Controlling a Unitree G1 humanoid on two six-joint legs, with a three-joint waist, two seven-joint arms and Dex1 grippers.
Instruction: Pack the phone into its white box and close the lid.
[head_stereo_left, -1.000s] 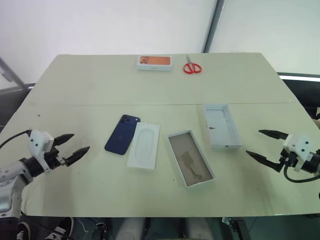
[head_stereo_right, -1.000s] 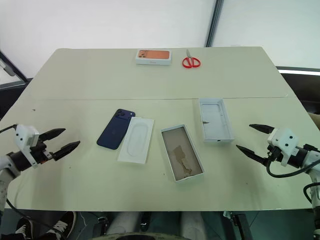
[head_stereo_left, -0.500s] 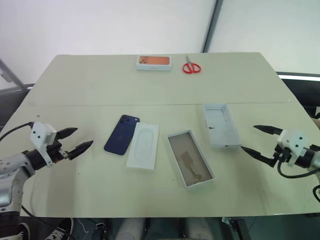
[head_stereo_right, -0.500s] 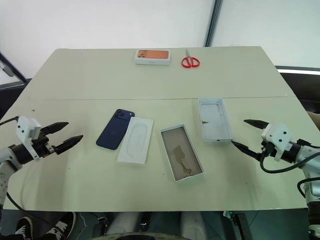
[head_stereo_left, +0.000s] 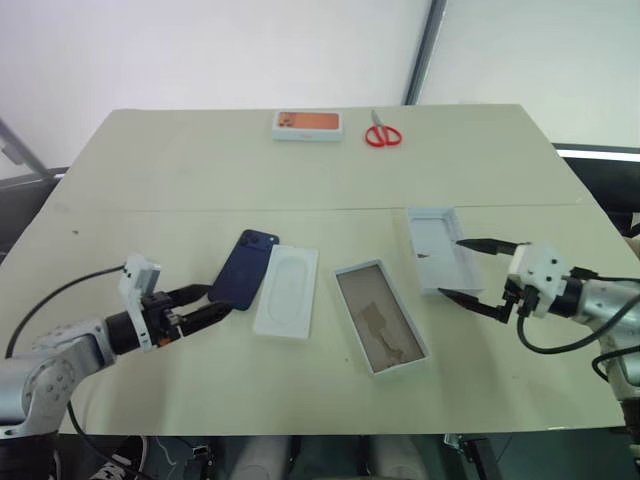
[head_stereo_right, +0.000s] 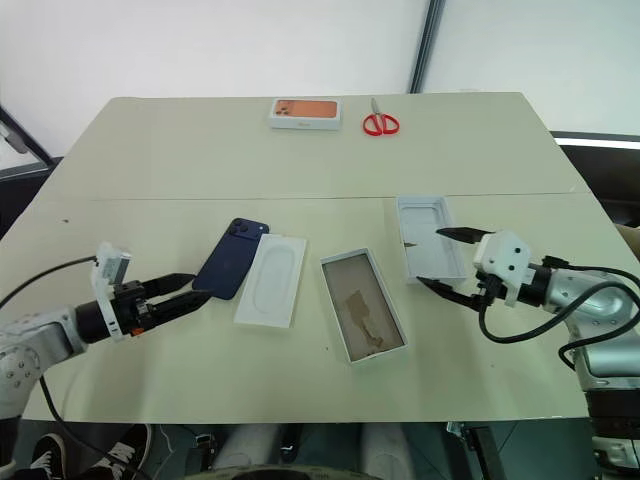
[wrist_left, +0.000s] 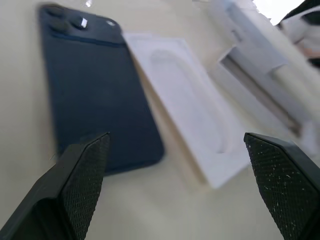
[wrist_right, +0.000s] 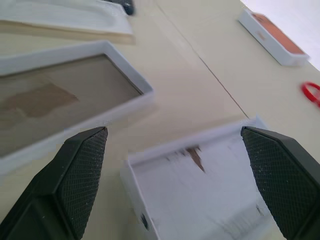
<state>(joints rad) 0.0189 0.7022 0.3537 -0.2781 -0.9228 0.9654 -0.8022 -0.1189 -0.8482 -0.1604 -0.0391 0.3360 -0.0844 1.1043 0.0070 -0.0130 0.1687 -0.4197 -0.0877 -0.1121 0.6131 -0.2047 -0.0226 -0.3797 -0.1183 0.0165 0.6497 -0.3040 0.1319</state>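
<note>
The dark blue phone (head_stereo_left: 244, 270) lies back up on the table, camera bump at its far end. My left gripper (head_stereo_left: 205, 303) is open, low over the table, its fingertips just short of the phone's near end (wrist_left: 95, 100). The white box (head_stereo_left: 380, 315) with a brown floor lies open at centre. To its right the lid (head_stereo_left: 443, 250) rests inside up, pale grey-white. My right gripper (head_stereo_left: 450, 268) is open at the lid's near right corner, one finger over the lid, the other just in front of it. Through the right wrist camera both the box (wrist_right: 65, 110) and the lid (wrist_right: 200, 190) show.
A flat white insert (head_stereo_left: 287, 290) with an oval recess lies between phone and box, touching the phone's right edge. A white box with an orange picture (head_stereo_left: 309, 124) and red scissors (head_stereo_left: 383, 135) sit at the table's (head_stereo_left: 150, 180) far edge.
Both arms have swung inward. The left gripper moved right up to the phone's near end and rolled. The right gripper moved left to the lid's near corner. Nothing on the table moved.
</note>
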